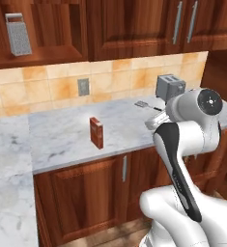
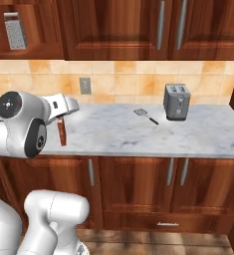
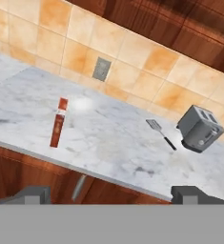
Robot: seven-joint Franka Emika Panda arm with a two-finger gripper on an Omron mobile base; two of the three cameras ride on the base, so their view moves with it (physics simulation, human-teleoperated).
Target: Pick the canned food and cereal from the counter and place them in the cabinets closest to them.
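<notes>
The cereal (image 1: 96, 132) is a small reddish-brown box standing upright on the marble counter (image 1: 62, 128), near its front edge. It also appears as the cereal (image 2: 62, 130) partly behind my arm, and in the hand view as the cereal (image 3: 58, 123) at left of centre. My gripper (image 3: 111, 194) is open, its two fingertips (image 3: 35, 194) far apart with nothing between them. It hovers in front of the counter edge, well short of the box. The dark wooden cabinets (image 1: 129, 29) hang above. The canned food is out of view.
A box grater (image 1: 18, 34) stands in the open shelf recess at upper left. A grey toaster (image 2: 176, 101) and a spatula (image 2: 146, 115) sit on the right part of the counter (image 2: 138, 132). A wall outlet (image 3: 102, 69) is on the tiled backsplash.
</notes>
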